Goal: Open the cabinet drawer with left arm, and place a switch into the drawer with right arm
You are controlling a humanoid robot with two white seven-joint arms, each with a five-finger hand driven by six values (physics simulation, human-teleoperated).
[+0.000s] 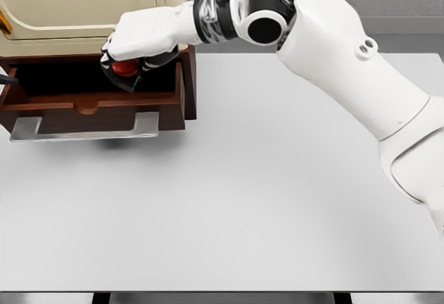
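Gripping a round red switch [125, 67], the right hand [132, 47] overhangs the open wooden drawer [90, 101].

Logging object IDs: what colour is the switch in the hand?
Red, with black parts, in the right hand; head view.

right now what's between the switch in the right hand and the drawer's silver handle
In the head view, the drawer's wooden front panel stands between them. The right hand holds the red switch over the open drawer; the silver handle sits on the panel's outer face.
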